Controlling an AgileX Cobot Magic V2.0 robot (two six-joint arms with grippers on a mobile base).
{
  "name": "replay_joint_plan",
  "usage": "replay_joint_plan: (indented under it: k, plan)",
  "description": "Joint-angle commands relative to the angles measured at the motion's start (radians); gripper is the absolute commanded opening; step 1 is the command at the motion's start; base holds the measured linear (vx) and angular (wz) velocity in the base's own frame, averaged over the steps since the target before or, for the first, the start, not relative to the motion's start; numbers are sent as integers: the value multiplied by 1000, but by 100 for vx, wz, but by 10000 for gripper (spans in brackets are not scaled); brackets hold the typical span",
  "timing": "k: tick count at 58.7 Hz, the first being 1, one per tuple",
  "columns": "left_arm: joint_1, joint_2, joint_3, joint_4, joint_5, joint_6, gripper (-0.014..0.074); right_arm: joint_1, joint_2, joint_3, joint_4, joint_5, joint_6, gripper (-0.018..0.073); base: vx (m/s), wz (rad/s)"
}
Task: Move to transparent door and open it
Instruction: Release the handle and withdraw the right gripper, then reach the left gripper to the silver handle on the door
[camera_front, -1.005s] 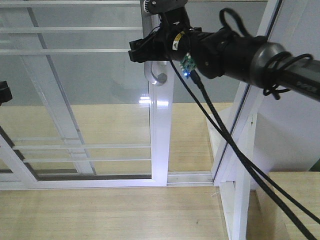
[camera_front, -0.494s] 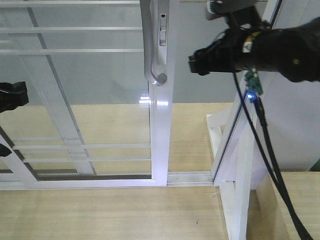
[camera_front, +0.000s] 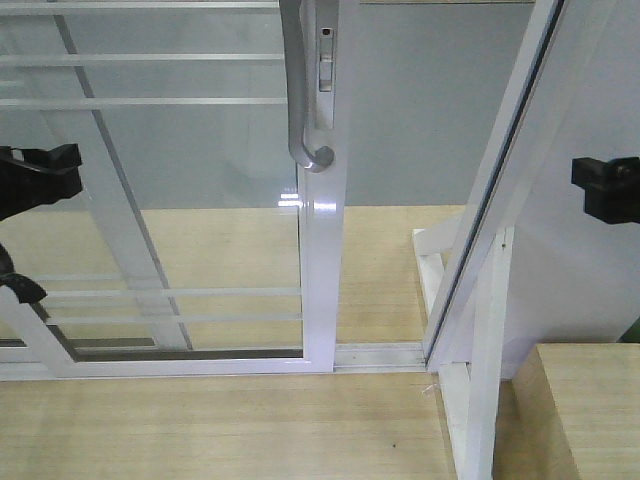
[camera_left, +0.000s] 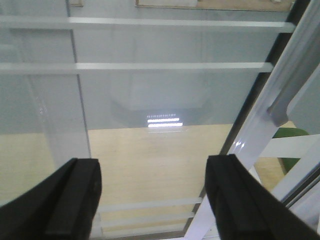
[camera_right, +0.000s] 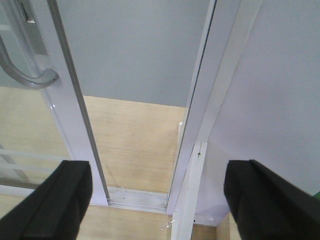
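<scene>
The transparent door (camera_front: 322, 250) is a clear-glass panel in a glossy white frame with thin white bars. Its curved grey handle (camera_front: 300, 100) sits on the right stile. A gap stands between that stile and the white jamb (camera_front: 500, 190). My left gripper (camera_front: 50, 228) is open at the left edge, facing the glass (camera_left: 150, 105), with its fingers (camera_left: 70, 200) wide apart. My right gripper (camera_front: 605, 188) is at the right edge, away from the handle. In the right wrist view the right gripper (camera_right: 160, 200) is open and empty, with the handle (camera_right: 27, 75) at upper left.
A second white-framed glass panel (camera_front: 120, 230) stands behind the door. The bottom track (camera_front: 380, 355) crosses the wooden floor (camera_front: 230, 430). A light wooden block (camera_front: 590, 410) sits at lower right beside a white post (camera_front: 485, 370). A grey wall shows through the gap.
My right arm has pulled away from the handle to the right, leaving only its gripper tip at the right edge. My left gripper has moved further into view. The door has not shifted.
</scene>
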Motion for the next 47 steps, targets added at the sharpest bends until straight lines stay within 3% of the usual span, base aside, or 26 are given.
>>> replay_joint_plan:
  k: [1,28,47]
  plan:
    - [-34,38,-87,-7,-98,3,559,-6,-50,-16,-13,-52,-10,592,0,0]
    - [-209,435,-491,48,-113,3,559,-6,-69,-16,-7,-22,-10,592,0,0]
    - [-287,637,-685,48,-198,2,559,-6,-69,-16,-3,-22,-10,592,0,0]
